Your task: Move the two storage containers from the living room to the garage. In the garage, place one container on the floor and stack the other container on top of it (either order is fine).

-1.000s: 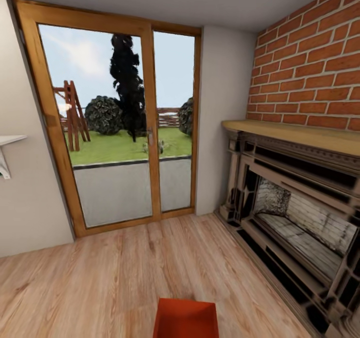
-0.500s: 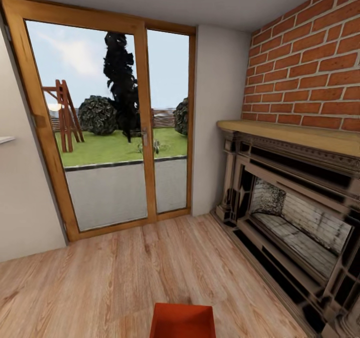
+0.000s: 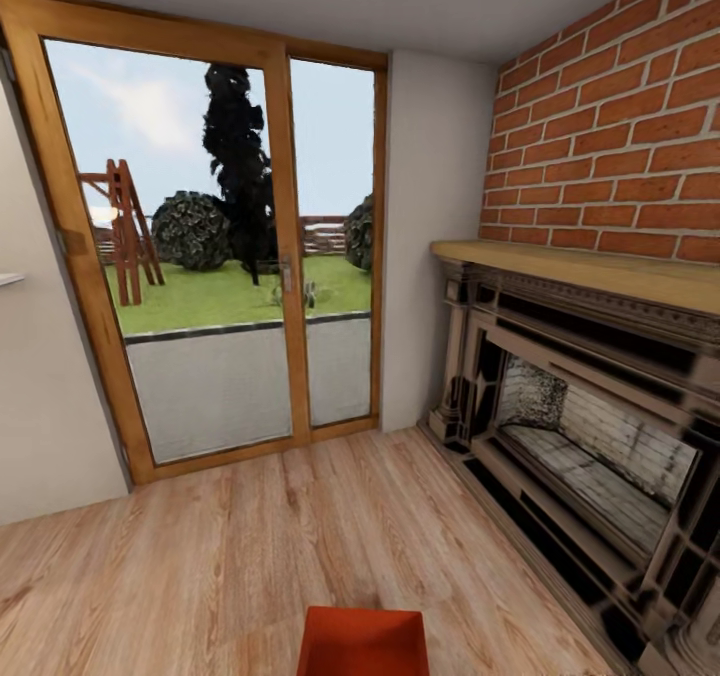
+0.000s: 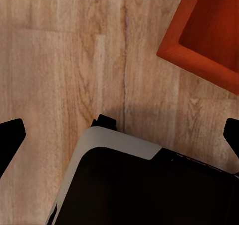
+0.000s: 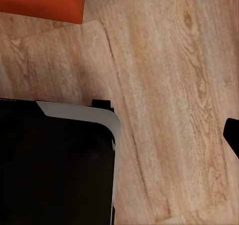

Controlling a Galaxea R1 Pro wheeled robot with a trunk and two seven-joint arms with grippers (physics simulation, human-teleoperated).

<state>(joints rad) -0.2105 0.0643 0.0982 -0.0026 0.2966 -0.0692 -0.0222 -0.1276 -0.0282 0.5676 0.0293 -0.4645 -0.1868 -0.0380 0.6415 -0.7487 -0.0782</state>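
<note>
Robot is in the living room, wood floor (image 3: pixel 250 546), glass door (image 3: pixel 215 246) ahead. One storage container (image 4: pixel 209 35) lies on the planks just beyond the left gripper (image 4: pixel 119 135), whose fingertips stand wide apart, holding nothing. Right gripper state: open, empty. Judged: carrying not begun; garage stacking all remains.

The head view is swinging right and easing off: across the three frames the glass door (image 3: pixel 215 256) slides left in the picture, a big step first, then only a small one. That's the camera turning, not the room moving. The white shelf (image 3: pixel 10 279) on the left wall is nearly gone now, just a sliver at the picture's left edge. The fireplace (image 3: pixel 590 426) and the brick wall (image 3: pixel 620 136) creep left too. The storage container (image 3: pixel 362 642) sits lower now at the picture's bottom edge and a touch further left, with less of it showing.
</note>
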